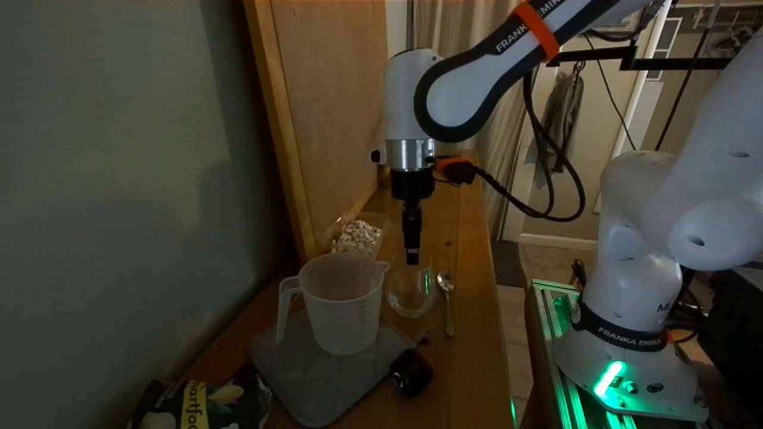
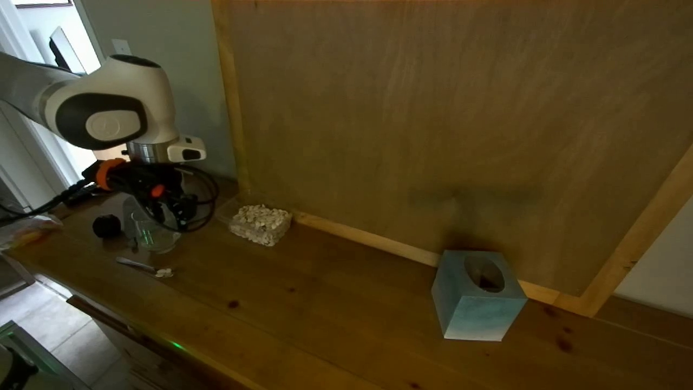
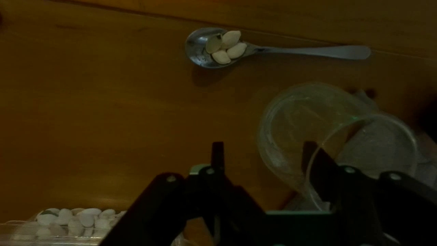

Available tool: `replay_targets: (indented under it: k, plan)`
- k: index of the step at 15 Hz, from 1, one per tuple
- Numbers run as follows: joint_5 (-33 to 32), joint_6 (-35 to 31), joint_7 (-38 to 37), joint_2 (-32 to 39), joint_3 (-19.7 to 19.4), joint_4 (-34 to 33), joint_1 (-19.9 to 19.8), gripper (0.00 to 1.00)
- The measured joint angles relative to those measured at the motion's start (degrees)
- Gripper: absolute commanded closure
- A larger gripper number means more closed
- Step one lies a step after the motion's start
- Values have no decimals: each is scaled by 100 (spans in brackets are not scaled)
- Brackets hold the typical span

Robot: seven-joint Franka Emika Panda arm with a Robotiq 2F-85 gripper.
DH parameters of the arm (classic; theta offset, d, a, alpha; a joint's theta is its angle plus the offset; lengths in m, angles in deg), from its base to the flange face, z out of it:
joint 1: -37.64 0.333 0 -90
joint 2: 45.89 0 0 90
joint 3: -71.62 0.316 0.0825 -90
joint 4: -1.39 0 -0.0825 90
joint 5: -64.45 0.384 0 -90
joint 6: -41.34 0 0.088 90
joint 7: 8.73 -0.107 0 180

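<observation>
Four seeds on spoon | clear tub holding many pale seeds | jaws parted, close by glass

"FRANKA EMIKA" runs along the black band round the white, rounded robot base — and "FRANK" and "EMIK" flank the orange strap on the black-edged white arm link. The yellow label on the shiny black snack bag reads "artfo" — partial.

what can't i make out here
Wrist view: whether the black gripper touches the clear round glass; too dark.
In an exterior view: rest of the black, yellow-labelled snack bag, cut by the bottom edge.
In an exterior view: markings on the translucent plastic jug, too small.
</observation>
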Motion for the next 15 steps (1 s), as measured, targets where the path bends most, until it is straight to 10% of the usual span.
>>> replay_targets:
  k: [2,4,8,9,10,12,15]
  plan:
    - [40,-11,25,15,2,-3,0,76]
    - [74,-22,45,29,7,-7,3,38]
    - [128,-24,89,57,10,-15,9,17]
    - [146,-24,102,64,10,-16,11,25]
    - [165,-24,117,69,10,-18,14,55]
    - [181,-24,132,81,12,-25,23,52]
    - [183,-24,135,102,16,-43,33,75]
